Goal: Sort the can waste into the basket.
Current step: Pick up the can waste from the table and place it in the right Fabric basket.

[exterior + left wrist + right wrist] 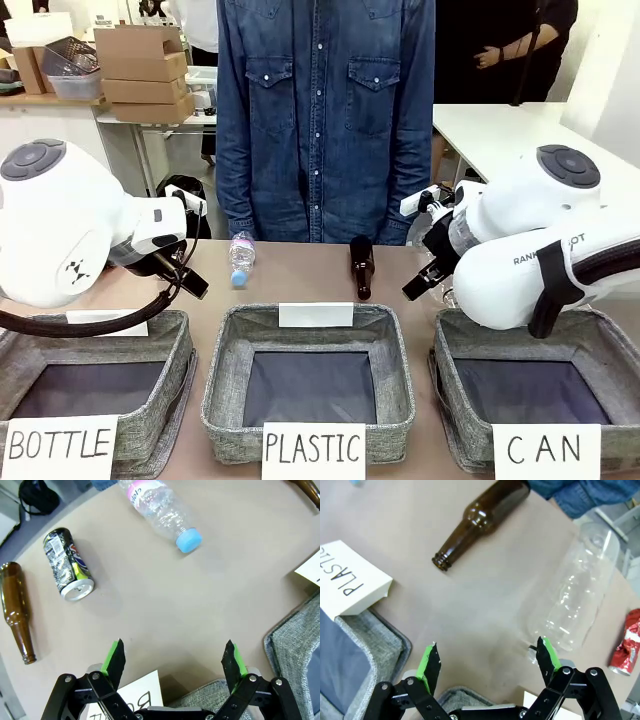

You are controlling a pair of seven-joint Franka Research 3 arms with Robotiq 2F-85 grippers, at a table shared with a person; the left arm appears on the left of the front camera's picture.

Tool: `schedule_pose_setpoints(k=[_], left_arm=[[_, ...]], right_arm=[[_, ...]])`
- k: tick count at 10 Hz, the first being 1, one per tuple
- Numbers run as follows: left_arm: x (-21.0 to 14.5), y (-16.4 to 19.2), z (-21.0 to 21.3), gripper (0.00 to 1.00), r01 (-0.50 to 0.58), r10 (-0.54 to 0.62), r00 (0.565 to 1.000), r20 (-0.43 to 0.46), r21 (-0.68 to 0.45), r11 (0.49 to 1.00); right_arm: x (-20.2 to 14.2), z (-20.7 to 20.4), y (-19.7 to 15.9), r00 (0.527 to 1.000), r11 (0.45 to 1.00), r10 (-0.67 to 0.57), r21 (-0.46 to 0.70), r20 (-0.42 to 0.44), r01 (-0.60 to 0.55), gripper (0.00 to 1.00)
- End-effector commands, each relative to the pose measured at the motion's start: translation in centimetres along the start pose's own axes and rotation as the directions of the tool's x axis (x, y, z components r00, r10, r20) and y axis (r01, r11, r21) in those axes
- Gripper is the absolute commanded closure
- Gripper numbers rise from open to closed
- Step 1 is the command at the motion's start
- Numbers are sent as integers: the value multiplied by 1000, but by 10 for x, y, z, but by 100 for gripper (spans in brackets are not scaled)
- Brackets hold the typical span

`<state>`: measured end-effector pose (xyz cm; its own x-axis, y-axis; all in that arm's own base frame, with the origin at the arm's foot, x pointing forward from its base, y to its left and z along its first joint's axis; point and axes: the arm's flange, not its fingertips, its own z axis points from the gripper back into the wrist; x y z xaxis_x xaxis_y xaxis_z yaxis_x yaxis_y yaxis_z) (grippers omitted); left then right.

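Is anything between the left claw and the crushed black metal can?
Nothing visible: only bare tabletop lies between the open left claw and the crushed black metal can. A brown glass bottle lies beside the can, off that line.

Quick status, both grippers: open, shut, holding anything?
Left gripper: jaws open, holding nothing.
Right gripper: jaws open, holding nothing.
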<state>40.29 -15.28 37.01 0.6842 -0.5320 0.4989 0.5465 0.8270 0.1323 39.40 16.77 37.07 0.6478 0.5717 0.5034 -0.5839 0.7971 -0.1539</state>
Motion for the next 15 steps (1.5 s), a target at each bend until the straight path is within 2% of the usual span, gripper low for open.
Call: schedule_pose_setpoints(k=[1,5,6,7,8,9,10,11,12,13,14,15], left_arm=[[0,1,0,0,-1,1,1000,0,0,1000],[0,1,0,0,-1,1,1000,0,0,1000],[0,0,0,0,0,0,1000,0,0,1000],[-5,-2,21,0,50,-46,996,-72,53,997],[-12,-8,72,0,34,-33,999,-43,21,999],[-25,-13,133,0,48,-50,997,66,31,998],[-37,-18,166,0,54,-62,986,154,60,997],[-57,-29,203,0,91,-100,948,304,43,995],[-69,-36,210,0,101,-130,921,367,95,990],[33,-9,168,0,54,-66,981,180,70,996],[33,-9,168,0,54,-66,981,180,70,996],[29,-19,234,0,66,-92,951,297,96,993]], right_arm=[[0,0,0,1000,1000,-1,0,0,1,0],[0,0,0,1000,1000,0,0,0,0,0],[9,20,4,999,998,-19,60,-34,21,0],[17,45,8,997,998,-44,49,-56,47,0],[22,93,10,997,996,-49,77,-52,53,0],[20,144,15,999,990,-49,133,-5,50,0],[14,173,20,998,993,-33,111,50,27,0],[0,207,33,991,997,10,69,137,-19,0],[-13,216,43,979,999,8,-38,203,0,0],[22,181,27,997,996,-16,83,71,11,0],[22,181,27,997,996,-16,83,71,11,0],[17,231,34,988,999,5,38,154,-11,0]])
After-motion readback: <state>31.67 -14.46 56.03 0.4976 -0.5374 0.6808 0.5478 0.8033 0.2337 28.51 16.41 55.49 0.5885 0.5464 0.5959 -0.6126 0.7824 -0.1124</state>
